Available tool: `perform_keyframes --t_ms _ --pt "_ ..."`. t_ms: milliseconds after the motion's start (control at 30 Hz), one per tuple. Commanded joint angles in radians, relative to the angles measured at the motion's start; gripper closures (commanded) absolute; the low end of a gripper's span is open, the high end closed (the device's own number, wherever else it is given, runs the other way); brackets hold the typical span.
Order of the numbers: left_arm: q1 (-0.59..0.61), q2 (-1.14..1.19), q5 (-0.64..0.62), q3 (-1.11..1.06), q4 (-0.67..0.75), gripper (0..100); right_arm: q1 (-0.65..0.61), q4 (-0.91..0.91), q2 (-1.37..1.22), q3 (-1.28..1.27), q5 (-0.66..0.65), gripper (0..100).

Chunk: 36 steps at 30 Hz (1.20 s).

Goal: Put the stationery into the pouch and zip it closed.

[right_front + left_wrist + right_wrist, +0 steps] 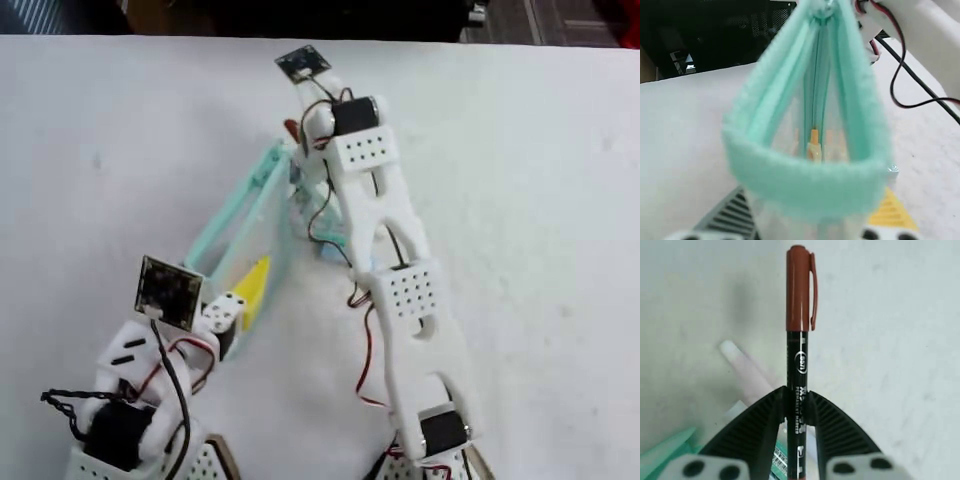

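"Well, biggest first: what is over the white table (520, 150)?"

"Both arms. The right arm (400, 290) lies stretched far out, its forearm nearly level and its wrist tipped down above the pouch's far end. The left arm (130, 400) sits folded, low and close in."

"And the mint-green pouch (805, 192)?"

"Its near end sits between the fingers of the left gripper (250, 290). They look closed on it, though fabric hides most of them. I judge that this grip keeps the mouth spread in a long loop, zip undone, so things can go in."

"The right gripper (796, 395)?"

"Pinched tight on the black barrel of a brown-capped marker (799, 315). The cap juts well past the fingertips, in line with them. Gripping the barrel probably leaves the free length able to slide into the opening."

"So the marker isn't inside?"

"Not yet. The pouch's green edge shows back by the finger roots, and bare table lies beyond the cap."

"Anything smaller?"

"A pale stick (740, 360) lies on the table just beyond those fingertips. A small orange thing (814, 145) sits inside the pouch, too blurred to name."
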<state>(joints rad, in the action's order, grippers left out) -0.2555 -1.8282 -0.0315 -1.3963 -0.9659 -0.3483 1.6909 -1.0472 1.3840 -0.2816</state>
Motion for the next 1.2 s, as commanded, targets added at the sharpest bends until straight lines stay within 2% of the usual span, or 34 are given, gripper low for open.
perform_keyframes --t_ms 0,300,733,1167 --pt "0.007 -0.004 0.005 0.011 -0.002 80 0.002 0.030 0.082 0.055 0.009 98.1" --pt "0.007 -0.004 0.005 0.011 0.000 80 0.001 0.036 0.143 0.028 0.009 98.1" --pt "0.007 -0.004 0.005 0.009 -0.005 80 -0.019 0.030 0.533 -0.373 0.009 98.1" --pt "0.007 -0.004 0.005 -0.014 -0.003 80 0.019 0.030 0.849 -0.509 0.000 98.1"
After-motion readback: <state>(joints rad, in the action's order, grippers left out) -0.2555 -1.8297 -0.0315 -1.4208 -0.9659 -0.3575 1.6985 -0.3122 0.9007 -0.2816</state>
